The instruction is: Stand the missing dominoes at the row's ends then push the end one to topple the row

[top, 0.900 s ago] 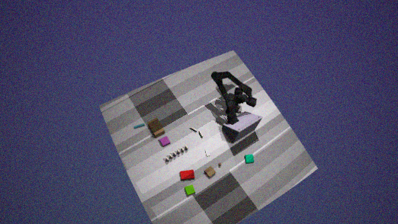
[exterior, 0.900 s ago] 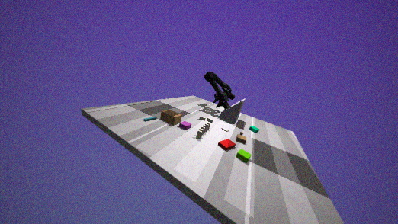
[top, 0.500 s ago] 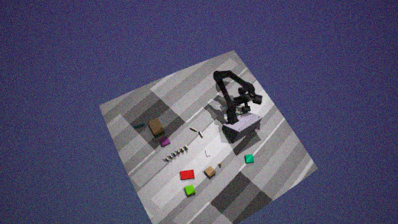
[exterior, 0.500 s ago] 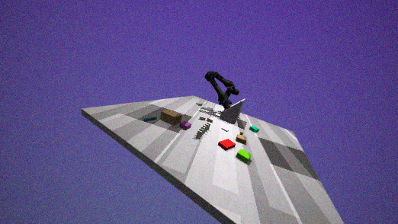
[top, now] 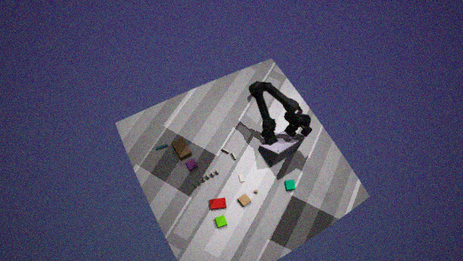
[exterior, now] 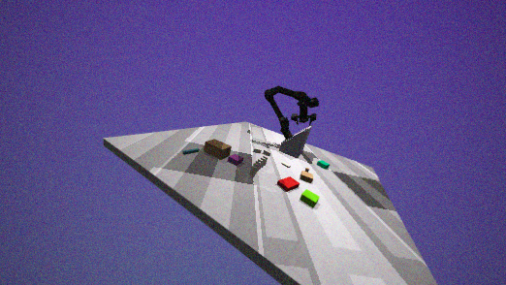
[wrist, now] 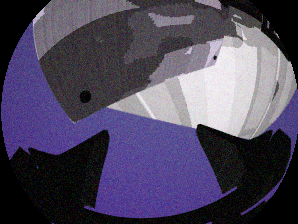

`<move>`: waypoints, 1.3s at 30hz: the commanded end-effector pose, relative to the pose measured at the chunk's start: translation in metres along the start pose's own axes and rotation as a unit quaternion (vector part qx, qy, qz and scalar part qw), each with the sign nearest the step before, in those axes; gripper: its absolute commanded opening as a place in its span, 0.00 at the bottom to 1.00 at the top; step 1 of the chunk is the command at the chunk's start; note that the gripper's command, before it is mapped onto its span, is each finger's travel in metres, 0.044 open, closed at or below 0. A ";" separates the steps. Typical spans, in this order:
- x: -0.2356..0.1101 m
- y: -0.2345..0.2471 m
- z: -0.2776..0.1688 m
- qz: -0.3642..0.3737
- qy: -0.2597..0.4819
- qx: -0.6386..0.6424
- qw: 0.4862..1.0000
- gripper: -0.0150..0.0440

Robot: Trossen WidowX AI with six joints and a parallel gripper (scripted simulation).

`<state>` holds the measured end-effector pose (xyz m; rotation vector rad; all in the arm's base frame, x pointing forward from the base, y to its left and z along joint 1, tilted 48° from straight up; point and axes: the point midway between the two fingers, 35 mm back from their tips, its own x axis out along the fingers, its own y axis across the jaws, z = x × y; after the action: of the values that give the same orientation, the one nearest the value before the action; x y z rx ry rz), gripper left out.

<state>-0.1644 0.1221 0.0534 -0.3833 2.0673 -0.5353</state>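
While end effector [top: 300, 130] hangs wide open, empty, domino row [top: 209, 176] lies well apart.

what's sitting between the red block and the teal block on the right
The tan block and a tiny brown piece beside it lie between the red block and teal block, in the top view.

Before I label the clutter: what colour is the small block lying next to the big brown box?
Purple; the top view shows it best, just beside the brown box.
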 end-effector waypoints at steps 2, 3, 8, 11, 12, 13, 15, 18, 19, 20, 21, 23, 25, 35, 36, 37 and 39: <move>-0.032 0.045 0.020 0.078 0.005 -0.025 0.997 1.00; -0.041 0.054 0.026 0.096 0.005 -0.029 0.995 1.00; -0.072 0.084 0.052 0.153 -0.018 -0.025 0.988 1.00; -0.083 0.096 0.068 0.168 -0.050 -0.041 0.984 1.00; -0.087 0.099 0.074 0.172 -0.060 -0.046 0.982 1.00; -0.091 0.103 0.080 0.176 -0.071 -0.050 0.981 1.00; -0.098 0.110 0.101 0.175 -0.099 -0.075 0.977 1.00; -0.114 0.120 0.152 0.159 -0.158 -0.129 0.966 1.00; -0.119 0.121 0.170 0.148 -0.175 -0.147 0.962 1.00; -0.123 0.121 0.188 0.136 -0.192 -0.165 0.958 1.00; -0.127 0.120 0.206 0.120 -0.207 -0.183 0.953 1.00; -0.133 0.114 0.241 0.082 -0.234 -0.219 0.944 1.00; -0.137 0.105 0.275 0.038 -0.252 -0.255 0.933 1.00; -0.135 0.033 0.399 -0.177 -0.219 -0.417 0.864 1.00; -0.134 0.024 0.410 -0.197 -0.206 -0.434 0.855 1.00; -0.132 0.014 0.420 -0.216 -0.192 -0.451 0.845 1.00; -0.128 -0.004 0.438 -0.248 -0.161 -0.482 0.825 1.00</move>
<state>0.2441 0.1277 -0.0533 -1.2678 1.6731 0.2774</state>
